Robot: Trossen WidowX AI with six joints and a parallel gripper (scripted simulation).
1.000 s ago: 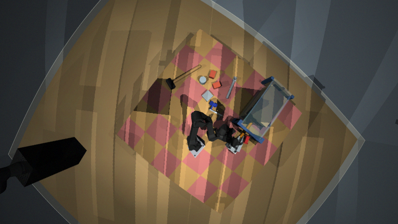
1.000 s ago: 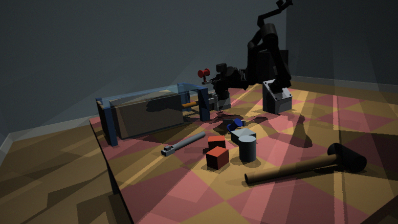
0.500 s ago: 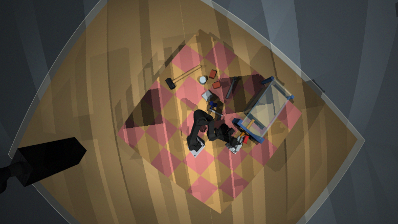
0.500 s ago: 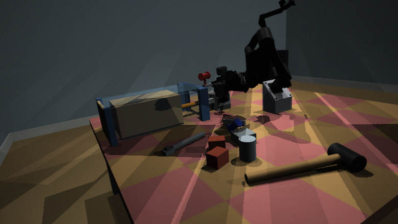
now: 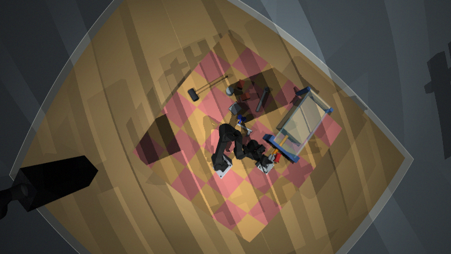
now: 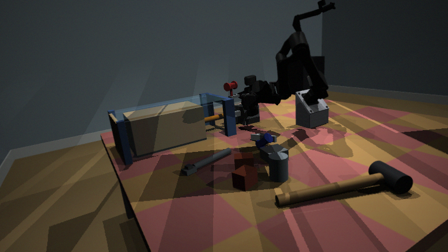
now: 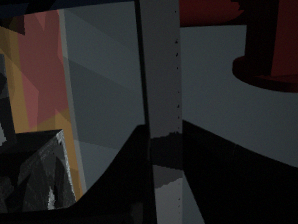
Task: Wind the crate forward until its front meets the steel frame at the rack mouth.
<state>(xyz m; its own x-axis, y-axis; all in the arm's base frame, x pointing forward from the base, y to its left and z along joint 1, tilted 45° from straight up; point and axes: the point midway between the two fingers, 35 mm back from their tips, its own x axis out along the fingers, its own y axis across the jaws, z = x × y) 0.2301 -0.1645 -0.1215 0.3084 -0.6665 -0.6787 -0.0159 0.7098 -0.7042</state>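
The tan crate (image 5: 307, 118) (image 6: 169, 126) sits flat inside the clear cubby, with a gap between its front and the blue mouth frame (image 5: 279, 147) (image 6: 232, 117). An orange strap (image 5: 283, 141) (image 6: 213, 118) runs from it toward the grey winch (image 5: 266, 171) (image 7: 32, 160). My gripper (image 5: 267, 159) (image 6: 243, 95) (image 7: 160, 132) is shut on the red-knobbed winch handle, over or beside the winch. Its red knob (image 5: 277, 157) (image 6: 230, 86) (image 7: 267, 50) stands up on the cubby side. The handle's square key and the winch's round hole are hidden.
A blue-knobbed crank (image 5: 241, 119) (image 6: 265, 140) lies near a grey block (image 5: 235, 108) (image 6: 272, 151). Farther off are a grey cylinder (image 5: 229, 91) (image 6: 278, 168), two red blocks, a grey bar tool (image 5: 261, 101) (image 6: 213, 157) and a mallet (image 5: 193, 94) (image 6: 390, 176).
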